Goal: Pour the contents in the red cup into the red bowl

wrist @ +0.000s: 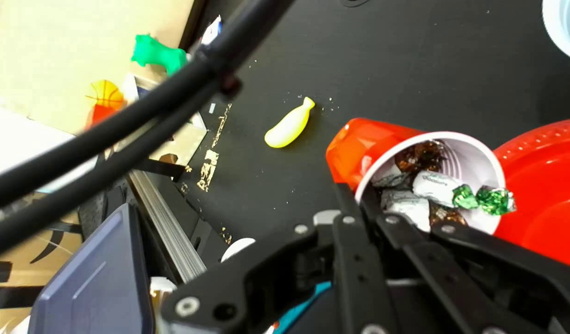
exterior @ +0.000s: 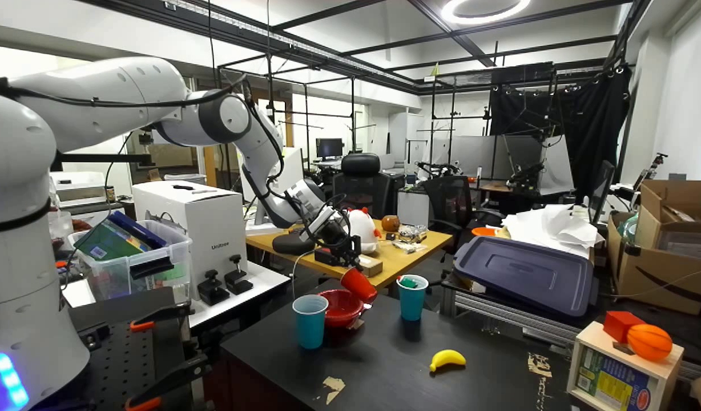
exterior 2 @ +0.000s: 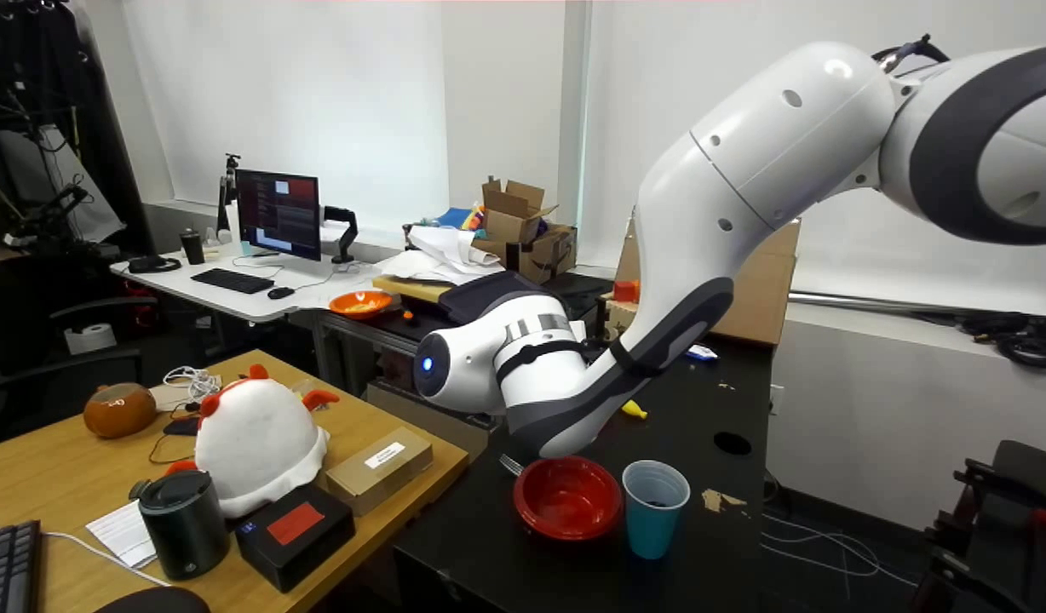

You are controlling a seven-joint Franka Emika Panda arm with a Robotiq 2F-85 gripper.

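Observation:
Tilted well over, the red cup [wrist: 359,150] has its pale mouth facing the red bowl [wrist: 545,190] in the wrist view. Wrapped candies [wrist: 436,185] lie inside it, and a green-ended one sticks out over the lip. My gripper [wrist: 358,197] is shut on the cup's rim, one finger inside and one outside. An exterior view shows the red cup [exterior: 359,285] hanging at the upper edge of the red bowl [exterior: 342,318], below my gripper [exterior: 355,264]. In an exterior view the red bowl [exterior 2: 568,498] shows no candy; the arm hides cup and gripper there.
A teal cup [exterior: 310,325] stands close beside the bowl, and another teal cup [exterior: 412,299] holds something green. A yellow banana [exterior: 447,359] lies on the black table. Near the bowl rests a fork [exterior 2: 511,464]. A wooden box [exterior: 619,365] stands at the table's far end.

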